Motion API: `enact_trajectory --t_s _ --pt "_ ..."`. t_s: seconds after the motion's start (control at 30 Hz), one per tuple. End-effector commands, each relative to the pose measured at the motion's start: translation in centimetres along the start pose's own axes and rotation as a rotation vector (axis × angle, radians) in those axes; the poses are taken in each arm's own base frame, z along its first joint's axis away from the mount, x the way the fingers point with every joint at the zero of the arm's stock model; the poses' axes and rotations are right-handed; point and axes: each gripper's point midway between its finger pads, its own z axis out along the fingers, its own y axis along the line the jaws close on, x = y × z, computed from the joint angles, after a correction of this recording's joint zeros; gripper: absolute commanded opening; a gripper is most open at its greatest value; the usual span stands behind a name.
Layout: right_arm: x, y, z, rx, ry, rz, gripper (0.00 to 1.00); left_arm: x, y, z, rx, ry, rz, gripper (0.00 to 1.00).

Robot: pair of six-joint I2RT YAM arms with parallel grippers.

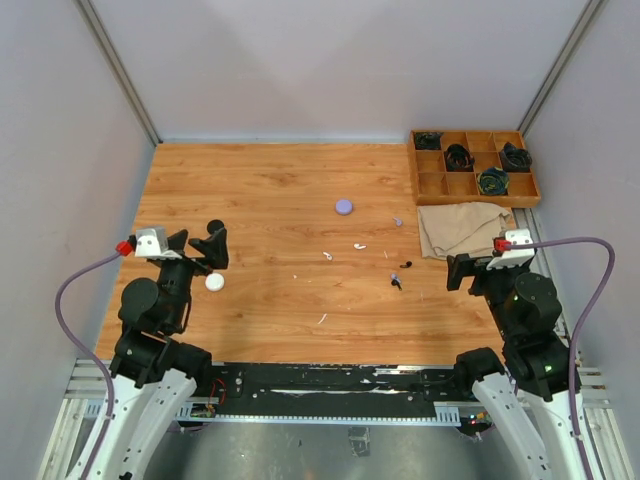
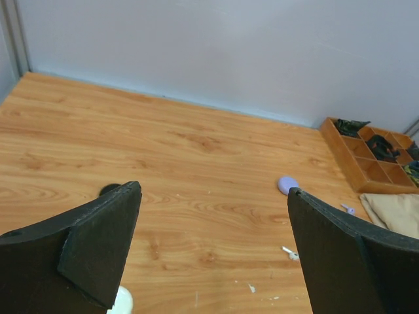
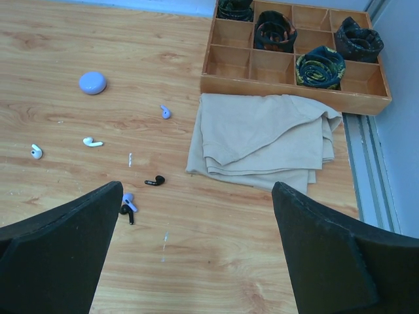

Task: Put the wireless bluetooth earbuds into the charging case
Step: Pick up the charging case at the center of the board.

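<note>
fingers [image 2: 98, 242] of left arm [image 1: 160, 292] and right arm [image 1: 525, 300] gape empty, both folded back at the table [image 1: 260, 190] edge.

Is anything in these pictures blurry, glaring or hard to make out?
Top external: soft even light, no glare, but the earbuds are mere specks. Left wrist: the left tool looms dark and slightly soft near the lens. Right wrist: sharp; cloth folds cast faint shadows.

Setting: robotics lab test cell. Evidence: plain pale enclosure walls [image 1: 330, 60] framed by aluminium posts [image 1: 117, 65]; wood-grain table [image 1: 260, 190]; slotted metal rail [image 1: 340, 397] along near edge, two robot arms [image 1: 160, 300] bolted on; lilac cables [image 1: 570, 240] looped outside.
</note>
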Motion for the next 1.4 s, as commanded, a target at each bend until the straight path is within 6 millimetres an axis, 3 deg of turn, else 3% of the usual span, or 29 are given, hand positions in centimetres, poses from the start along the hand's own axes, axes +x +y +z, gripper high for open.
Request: enact_trajectory --t_s 0.0,0.13,0.3,0.63,1.1,1.23,1.37 --pt "-0.2 1.0 0.2 -0.058 -0.009 -0.02 0.99 1.5 -1.5 1.0 0.027 0.083 -0.136 0.99" --pt "0.0 1.7 0.4 -0.094 0.005 -0.022 0.99 5.2 -1.2 1.9 -0.041 0.244 -0.192 0.99" --pt "0.2 2.5 0.4 -0.136 0.01 -0.02 0.99 9.0 1.7 2.0 -0.259 0.407 -0.188 0.99" --pt "0.0 3.1 0.3 -0.17 -0.009 -0.013 0.99 14.1 6.4 0.2 -0.583 0.543 -0.237 0.99" --pt "-0.4 3.2 -0.1 -0.18 -0.05 -0.005 0.98 19.6 11.7 0.0 -0.878 0.743 -0.279 0.99" --pt "-0.6 3.0 -0.3 -0.171 -0.064 -0.003 0.99 21.3 12.3 0.3 -0.918 0.778 -0.316 0.99" --pt "-0.5 3.0 -0.4 -0.17 -0.07 -0.003 0.99 22.2 12.8 0.6 -0.951 0.775 -0.356 0.92"
